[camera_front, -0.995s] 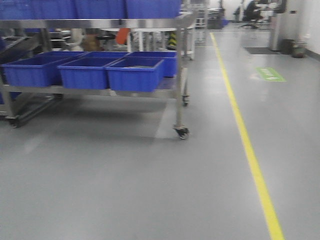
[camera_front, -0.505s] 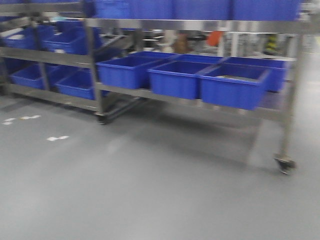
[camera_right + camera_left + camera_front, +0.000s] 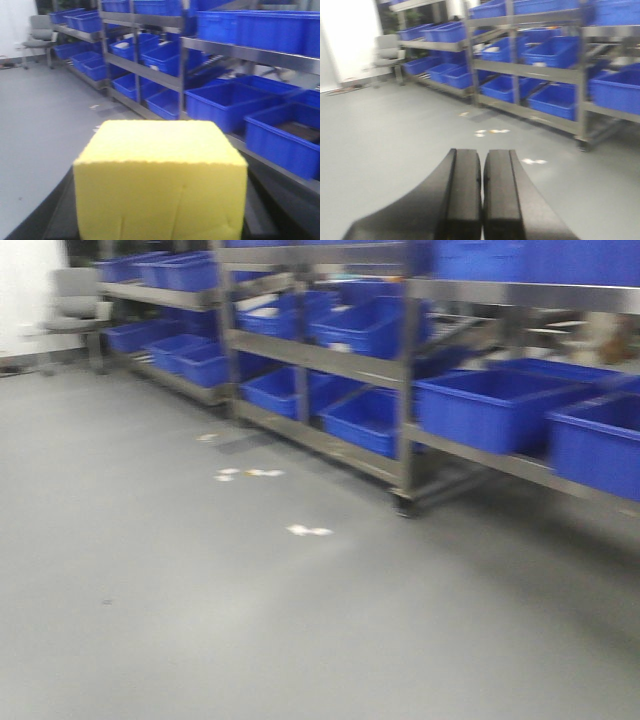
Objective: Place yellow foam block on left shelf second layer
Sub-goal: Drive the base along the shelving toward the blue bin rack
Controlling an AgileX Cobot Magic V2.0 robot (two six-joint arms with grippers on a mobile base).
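So closest in, the right gripper (image 3: 160, 227) is clamped on the yellow foam block (image 3: 160, 170), which fills most of the right wrist view. You can just make out the dark fingers (image 3: 57, 215) hugging its sides. It's held level and out front, I'd guess so it can go straight onto a shelf once the base gets close. The left gripper (image 3: 481, 157) has its two black halves nearly closed with nothing between them, basically tucked out of the way since it has no job here. Past both of them is a wide stretch of grey floor (image 3: 180, 620) with a few white scraps (image 3: 308, 531) on it, nothing that looks like it'd stop a drive. Then come the steel racks (image 3: 405, 390), well apart from the robot, with every level I can see loaded with blue bins (image 3: 490, 410). That's the catch imo: the second layer looks crowded, so the block probably lands in a bin or some gap, and the upright posts plus the shelf above narrow the way in. Way back by the white wall there's a grey chair (image 3: 75, 295). Everything's smeared, so I can't tell for sure which rack counts as the left one.
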